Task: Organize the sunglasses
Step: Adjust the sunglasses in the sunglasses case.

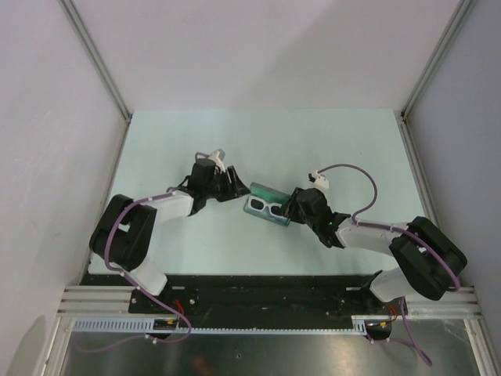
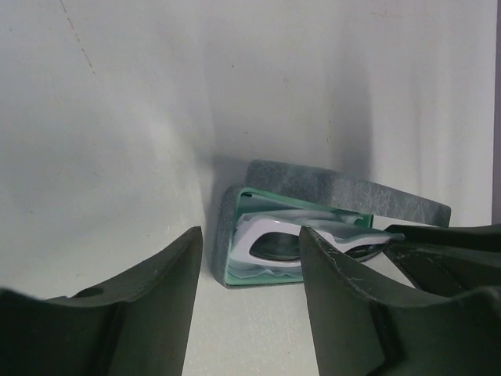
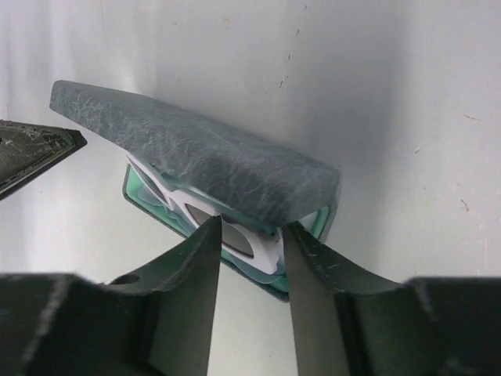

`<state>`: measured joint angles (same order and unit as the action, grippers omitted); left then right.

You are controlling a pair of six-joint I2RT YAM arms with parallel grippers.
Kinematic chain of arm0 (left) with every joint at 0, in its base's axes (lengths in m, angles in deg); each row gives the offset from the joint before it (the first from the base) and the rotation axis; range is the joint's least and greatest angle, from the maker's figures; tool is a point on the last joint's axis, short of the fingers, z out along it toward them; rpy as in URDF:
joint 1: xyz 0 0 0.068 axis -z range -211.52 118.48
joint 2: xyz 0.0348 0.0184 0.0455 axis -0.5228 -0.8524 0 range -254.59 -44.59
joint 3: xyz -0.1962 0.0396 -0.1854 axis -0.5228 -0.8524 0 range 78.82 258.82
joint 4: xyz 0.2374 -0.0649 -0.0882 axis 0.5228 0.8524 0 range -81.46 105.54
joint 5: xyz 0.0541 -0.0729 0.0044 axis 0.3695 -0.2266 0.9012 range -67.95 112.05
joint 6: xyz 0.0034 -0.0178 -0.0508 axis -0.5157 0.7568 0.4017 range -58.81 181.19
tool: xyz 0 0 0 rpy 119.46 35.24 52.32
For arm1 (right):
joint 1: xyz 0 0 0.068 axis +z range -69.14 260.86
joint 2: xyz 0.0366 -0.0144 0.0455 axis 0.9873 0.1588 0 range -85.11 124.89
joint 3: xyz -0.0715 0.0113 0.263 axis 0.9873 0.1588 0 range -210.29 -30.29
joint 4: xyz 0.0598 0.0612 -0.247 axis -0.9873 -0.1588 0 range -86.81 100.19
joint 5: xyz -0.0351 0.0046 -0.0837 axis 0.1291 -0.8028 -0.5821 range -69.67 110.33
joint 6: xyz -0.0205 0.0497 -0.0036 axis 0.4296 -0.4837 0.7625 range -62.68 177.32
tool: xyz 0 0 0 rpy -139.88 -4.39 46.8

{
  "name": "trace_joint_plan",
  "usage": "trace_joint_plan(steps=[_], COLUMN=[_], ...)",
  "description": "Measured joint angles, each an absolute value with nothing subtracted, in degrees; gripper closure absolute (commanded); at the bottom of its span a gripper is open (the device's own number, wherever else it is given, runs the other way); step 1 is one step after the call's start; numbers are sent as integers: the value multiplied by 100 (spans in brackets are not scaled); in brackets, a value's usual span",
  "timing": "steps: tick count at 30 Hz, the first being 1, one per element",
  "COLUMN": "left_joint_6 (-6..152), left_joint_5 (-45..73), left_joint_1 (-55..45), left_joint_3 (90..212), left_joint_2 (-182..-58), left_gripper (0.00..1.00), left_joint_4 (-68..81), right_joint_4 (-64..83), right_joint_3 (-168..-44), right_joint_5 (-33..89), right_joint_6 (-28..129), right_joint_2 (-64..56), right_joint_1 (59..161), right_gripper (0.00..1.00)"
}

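The sunglasses [image 1: 264,207], white-framed with dark lenses, lie inside an open grey case [image 1: 261,191] with a teal lining at mid-table. The case lid [image 3: 196,153] stands open behind them. My left gripper [image 1: 239,186] is just left of the case; in its wrist view the left gripper [image 2: 250,235] is open with bare table between the fingers, and the sunglasses [image 2: 266,239] lie just ahead. My right gripper [image 3: 252,227] is at the case's right end. Its jaws are open, narrowly apart, either side of the sunglasses' [image 3: 262,252] end lens, apparently without gripping it.
The case [image 2: 352,188] sits on a pale tabletop [image 1: 235,141] fenced by metal rails and white walls. The right arm's dark finger [image 2: 446,243] shows at the right of the left wrist view. The left arm's finger [image 3: 31,149] shows at the left of the right wrist view.
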<state>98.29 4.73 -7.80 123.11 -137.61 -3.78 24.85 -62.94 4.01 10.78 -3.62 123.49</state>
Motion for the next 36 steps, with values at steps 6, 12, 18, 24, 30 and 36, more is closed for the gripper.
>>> trace_joint_plan(steps=[6, 12, 18, 24, 30, 36], left_joint_6=[9833, 9831, 9833, 9831, 9829, 9829], left_joint_5=[364, 294, 226, 226, 229, 229], left_joint_1=[-727, -666, -598, -589, -570, -561], left_joint_3=[12340, 12384, 12397, 12397, 12397, 12397], left_joint_2=[-13883, -14010, -14010, -14010, -14010, -14010], left_gripper=[42, 43, 43, 43, 42, 42], left_joint_4=[-380, -380, -382, -384, -384, -384], right_joint_4=[2574, 2627, 2679, 2622, 2524, 2373], right_joint_3=[-6292, -6276, -6204, -6202, -6202, -6202], right_joint_5=[427, 521, 646, 639, 613, 519], right_joint_6=[945, 739, 674, 656, 656, 656], right_joint_2=[-265, -252, -255, -285, -290, -290], right_joint_1=[12334, 12308, 12325, 12540, 12623, 12693], right_gripper=[77, 78, 77, 74, 72, 71])
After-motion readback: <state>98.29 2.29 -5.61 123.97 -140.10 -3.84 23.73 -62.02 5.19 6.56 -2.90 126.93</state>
